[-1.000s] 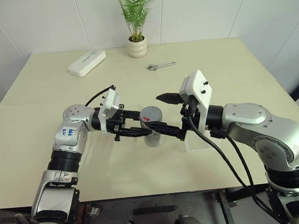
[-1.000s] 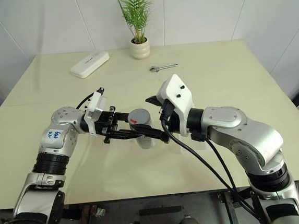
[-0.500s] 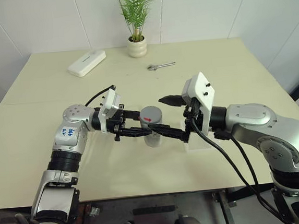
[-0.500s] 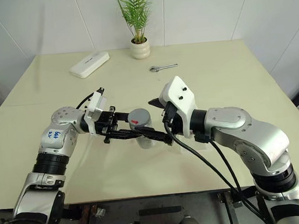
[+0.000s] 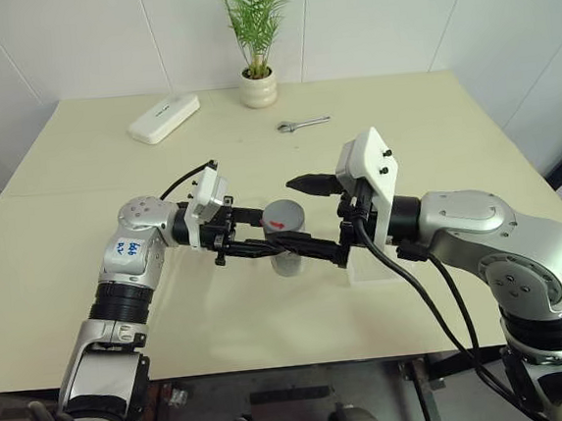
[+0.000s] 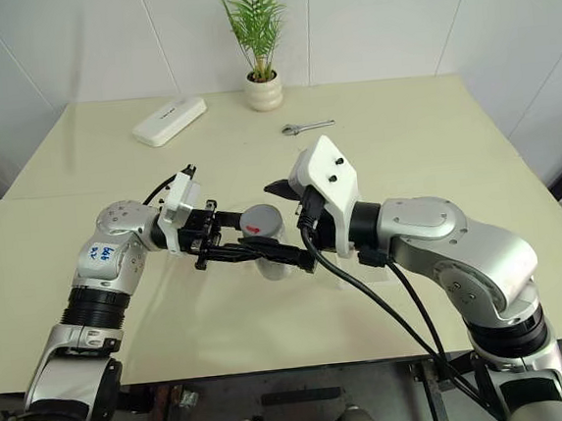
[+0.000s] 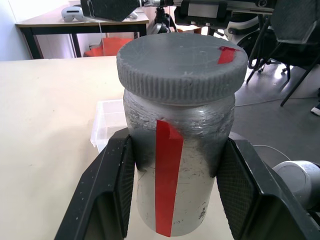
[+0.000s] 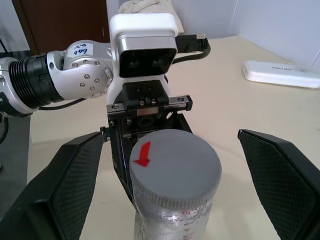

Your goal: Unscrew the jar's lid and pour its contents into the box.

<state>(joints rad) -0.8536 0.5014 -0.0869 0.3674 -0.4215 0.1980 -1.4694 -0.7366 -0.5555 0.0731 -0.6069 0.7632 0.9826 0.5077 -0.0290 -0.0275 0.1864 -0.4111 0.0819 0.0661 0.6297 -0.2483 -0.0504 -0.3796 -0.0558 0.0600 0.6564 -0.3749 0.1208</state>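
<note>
The jar (image 5: 286, 242) is held upright in the air near the middle of the desk (image 5: 87, 247), far from every edge, with both tools close around it. The left tool (image 7: 172, 190) is clamped tight on the jar's sides. The lid (image 8: 175, 170) is on top. The right tool (image 8: 175, 180) is spread wide apart, one finger (image 8: 65, 185) on each side of the lid, touching nothing. The box (image 7: 107, 125) sits just beside the jar.

Jar (image 5: 285, 238) held at frame centre above table (image 5: 86, 237), lid (image 5: 282, 215) on it; box (image 5: 370, 267) right of it; plant pot (image 5: 257, 87), case (image 5: 163, 118) and wrench (image 5: 302, 123) along upper frame.
</note>
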